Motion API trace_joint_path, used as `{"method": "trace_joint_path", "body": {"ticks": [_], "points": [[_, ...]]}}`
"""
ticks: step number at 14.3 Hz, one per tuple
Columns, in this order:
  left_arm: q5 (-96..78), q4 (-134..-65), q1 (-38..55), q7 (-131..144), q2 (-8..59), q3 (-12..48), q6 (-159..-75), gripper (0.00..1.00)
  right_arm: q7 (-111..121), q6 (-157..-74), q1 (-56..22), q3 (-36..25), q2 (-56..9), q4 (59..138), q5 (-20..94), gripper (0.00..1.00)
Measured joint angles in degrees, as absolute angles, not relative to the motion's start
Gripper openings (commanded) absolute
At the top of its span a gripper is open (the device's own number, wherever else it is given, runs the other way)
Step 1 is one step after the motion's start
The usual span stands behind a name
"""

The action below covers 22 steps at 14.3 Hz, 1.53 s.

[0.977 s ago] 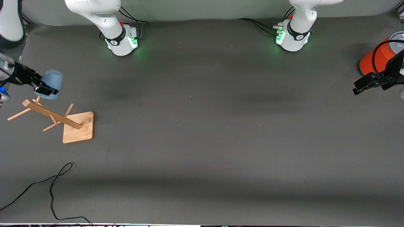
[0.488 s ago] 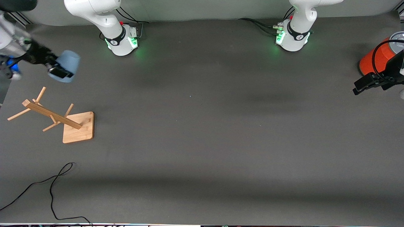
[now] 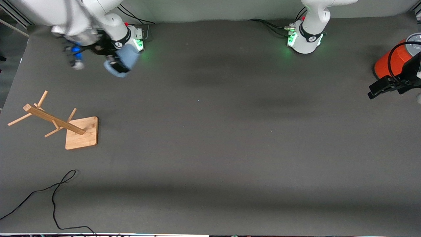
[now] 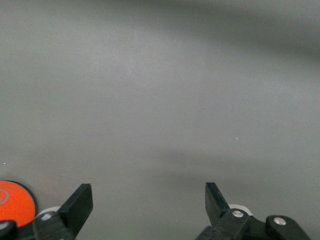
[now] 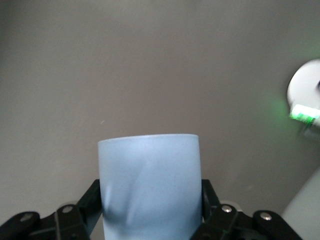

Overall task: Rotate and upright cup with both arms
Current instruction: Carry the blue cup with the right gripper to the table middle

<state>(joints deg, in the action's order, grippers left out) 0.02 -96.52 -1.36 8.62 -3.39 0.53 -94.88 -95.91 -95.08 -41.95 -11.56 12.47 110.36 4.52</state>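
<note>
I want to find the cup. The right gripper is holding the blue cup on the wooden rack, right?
Not quite. The right gripper does hold the blue cup, but up in the air beside its own base, away from the wooden rack. The front view shows it.

You will find a wooden rack (image 3: pixel 54 122) with angled pegs standing on a square wooden base toward the right arm's end of the table (image 3: pixel 210 148), which is covered in dark grey. Nearer the front camera than the rack, a thin black cable (image 3: pixel 49 197) lies looped on the surface. At the left arm's end, note the orange-red can (image 3: pixel 391 62) with a grey lid; the left wrist view shows only part of it.
</note>
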Motion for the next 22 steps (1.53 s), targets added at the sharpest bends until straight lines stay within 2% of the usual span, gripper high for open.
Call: {"method": "trace_joint_path", "body": {"ticks": [4, 11, 16, 22], "points": [[0.02, -96.51, -1.36, 8.62, -3.38, 0.52, -94.88, 1.00, -113.27, -96.82, -52.04, -11.45, -5.32, 93.34, 4.84, 0.42], [0.02, -96.48, -1.36, 8.62, -3.33, 0.50, -94.88, 1.00, -135.13, -99.76, -58.88, -11.42, -34.63, 67.90, 6.03, 0.42], [0.02, -96.46, -1.36, 8.62, -3.24, 0.48, -94.88, 1.00, -144.80, -108.50, -62.28, -11.51, -47.69, 62.33, 5.80, 0.42], [0.02, -96.41, -1.36, 8.62, -3.18, 0.49, -94.88, 1.00, -152.42, -114.74, -65.44, -11.59, -57.00, 60.33, 3.10, 0.42]]}}
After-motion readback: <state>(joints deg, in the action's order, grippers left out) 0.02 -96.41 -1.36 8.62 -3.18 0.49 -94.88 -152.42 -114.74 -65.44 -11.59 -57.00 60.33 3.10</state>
